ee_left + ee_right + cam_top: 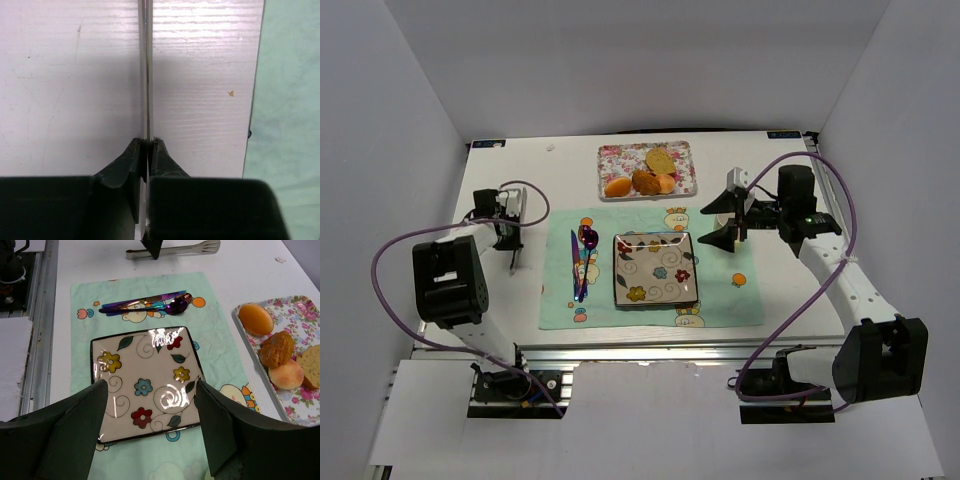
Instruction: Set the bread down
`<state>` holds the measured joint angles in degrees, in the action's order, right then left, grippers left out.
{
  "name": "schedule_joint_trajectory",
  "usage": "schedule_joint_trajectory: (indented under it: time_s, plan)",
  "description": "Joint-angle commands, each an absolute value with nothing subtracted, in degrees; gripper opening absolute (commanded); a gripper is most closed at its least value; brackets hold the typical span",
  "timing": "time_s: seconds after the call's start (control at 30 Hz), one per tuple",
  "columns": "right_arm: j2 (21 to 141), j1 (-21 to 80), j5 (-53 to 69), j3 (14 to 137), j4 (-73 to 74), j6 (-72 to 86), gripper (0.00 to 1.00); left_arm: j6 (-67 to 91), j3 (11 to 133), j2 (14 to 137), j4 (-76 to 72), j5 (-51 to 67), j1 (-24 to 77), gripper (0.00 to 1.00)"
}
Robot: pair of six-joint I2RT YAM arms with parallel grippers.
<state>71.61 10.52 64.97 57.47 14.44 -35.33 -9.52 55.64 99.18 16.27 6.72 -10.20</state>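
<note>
Starting at the left, the left gripper has its fingers clamped on slim metal tongs. The left wrist view shows them edge-on as a thin strip over the white tabletop, and only the right wrist view shows their full length. On the mint-green cartoon-printed placemat, iridescent purple cutlery lies just left of a square cream plate with painted flowers. Behind the plate, a rectangular floral tray holds the golden-yellow slice of bread at its back, just right of the middle, next to a dark brown roll and two round orange pieces. The right wrist view cuts the bread off at its edge. To the right of the plate, the right gripper hovers with its fingers spread wide apart.
</note>
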Motion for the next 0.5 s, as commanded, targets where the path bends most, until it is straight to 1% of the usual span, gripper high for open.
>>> schedule_joint_trajectory:
  time_s: [0.0,0.07,0.17,0.2,0.27,0.33,0.4,0.47]
  plan:
    - [70.6,9.4,65.6,58.3,12.8,-34.9,0.76,-8.2,51.9,97.1,17.1,10.7,-10.1,0.1]
    - [70.6,9.1,65.6,58.4,12.8,-34.9,0.76,-6.3,53.3,93.1,17.3,13.7,-10.1,0.07]
    - [71.0,8.8,65.5,58.6,12.8,-34.9,0.76,1.0,56.3,88.3,15.5,17.6,-8.4,0.08]
    - [71.2,8.7,65.6,58.9,12.8,-34.9,0.76,6.2,57.2,86.0,14.5,19.3,-5.9,0.09]
    - [71.7,8.6,65.7,59.2,12.7,-34.8,0.76,11.0,59.4,84.9,11.4,20.4,-2.6,0.13]
    - [72.1,8.4,65.9,59.4,12.0,-34.7,0.76,18.6,62.3,86.0,7.4,21.2,2.8,0.21]
    - [72.2,8.1,66.2,59.4,11.4,-34.4,0.76,25.1,64.9,87.9,4.6,21.4,6.3,0.25]
    - [72.2,7.6,66.5,59.2,10.6,-33.8,0.76,27.8,67.1,91.6,2.2,21.6,8.1,0.28]
